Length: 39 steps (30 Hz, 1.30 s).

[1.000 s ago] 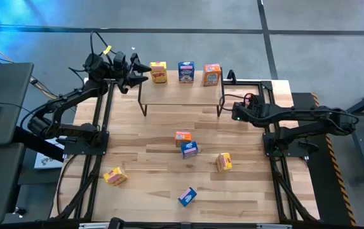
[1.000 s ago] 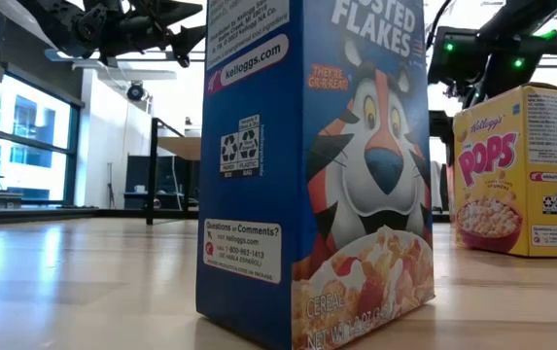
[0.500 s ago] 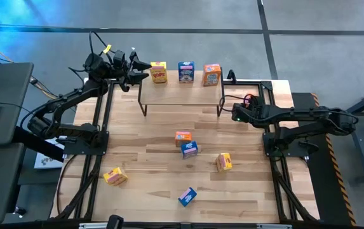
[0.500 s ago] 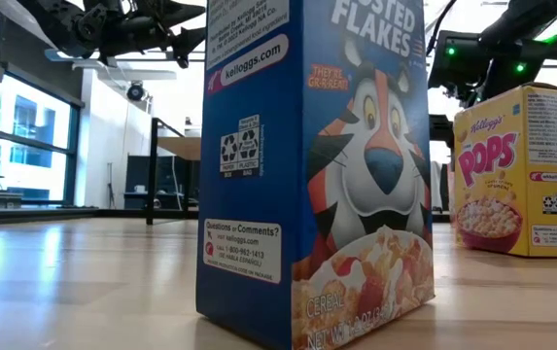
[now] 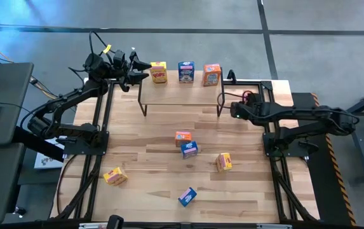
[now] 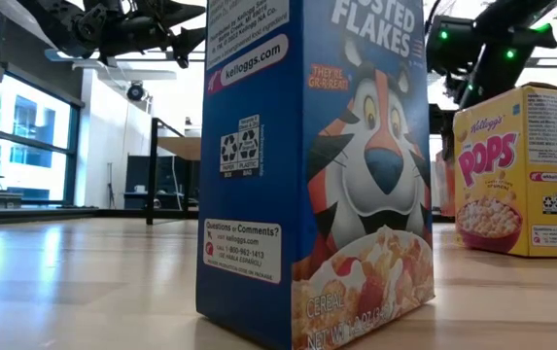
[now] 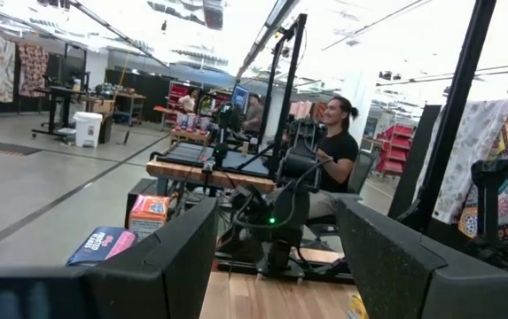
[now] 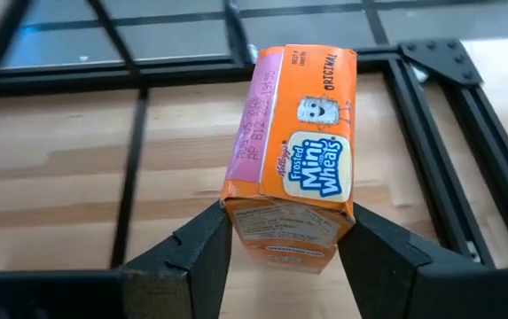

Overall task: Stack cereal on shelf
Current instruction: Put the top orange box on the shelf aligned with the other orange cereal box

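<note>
The shelf [image 5: 182, 97] stands at the table's far side. A yellow [image 5: 159, 72], a blue [image 5: 186, 71] and an orange cereal box [image 5: 211, 74] stand on its top. My right gripper [image 8: 289, 232] is at the shelf's right end [image 5: 227, 109], shut on another orange cereal box [image 8: 302, 142]. My left gripper [image 7: 276, 232] is open and holds nothing. It hangs in the air off the shelf's far left corner [image 5: 145, 69], beside the yellow box. Several more boxes lie loose on the table, among them an orange one [image 5: 182, 137] and a blue one [image 5: 189, 149]. My right gripper pinches the orange box's near end [image 8: 240, 221] between its two fingers, one finger [image 8: 202, 241] on each broad side. The fingers slant downward and lie along the box, which reaches away from them with its top panel up. Whether the box is clear of the table, I cannot tell.
Loose boxes are spread over the table's middle and near part: a yellow one [image 5: 223, 161], another yellow one [image 5: 115, 175] and a blue one [image 5: 187, 196] that fills the low view [image 6: 327, 165]. Black frame rails run along both table sides. A person [image 7: 335, 151] sits beyond the table.
My right gripper has turned a little at the shelf's right end, and in the low view its head sits slightly higher than before. My left arm has kept still.
</note>
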Each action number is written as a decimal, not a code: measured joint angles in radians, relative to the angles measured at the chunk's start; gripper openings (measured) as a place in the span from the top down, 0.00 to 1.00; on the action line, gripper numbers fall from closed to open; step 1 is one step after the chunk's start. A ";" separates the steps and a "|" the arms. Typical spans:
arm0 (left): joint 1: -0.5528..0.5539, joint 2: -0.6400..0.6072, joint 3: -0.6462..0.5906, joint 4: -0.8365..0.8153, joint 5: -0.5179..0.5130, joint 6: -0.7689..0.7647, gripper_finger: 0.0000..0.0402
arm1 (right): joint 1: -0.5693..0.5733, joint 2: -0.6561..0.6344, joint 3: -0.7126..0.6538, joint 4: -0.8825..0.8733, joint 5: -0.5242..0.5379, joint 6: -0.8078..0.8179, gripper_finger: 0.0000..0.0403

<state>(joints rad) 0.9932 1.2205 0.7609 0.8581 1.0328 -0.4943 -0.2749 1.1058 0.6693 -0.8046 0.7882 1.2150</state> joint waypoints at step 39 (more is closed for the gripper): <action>-0.195 0.000 0.000 -0.001 0.012 -0.002 0.44 | 0.000 -0.001 0.743 -0.192 -0.044 -0.886 0.55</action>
<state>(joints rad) 0.7986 1.2205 0.7609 0.8574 1.0447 -0.4961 -0.2749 1.1053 1.4121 -0.9967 0.7439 0.3294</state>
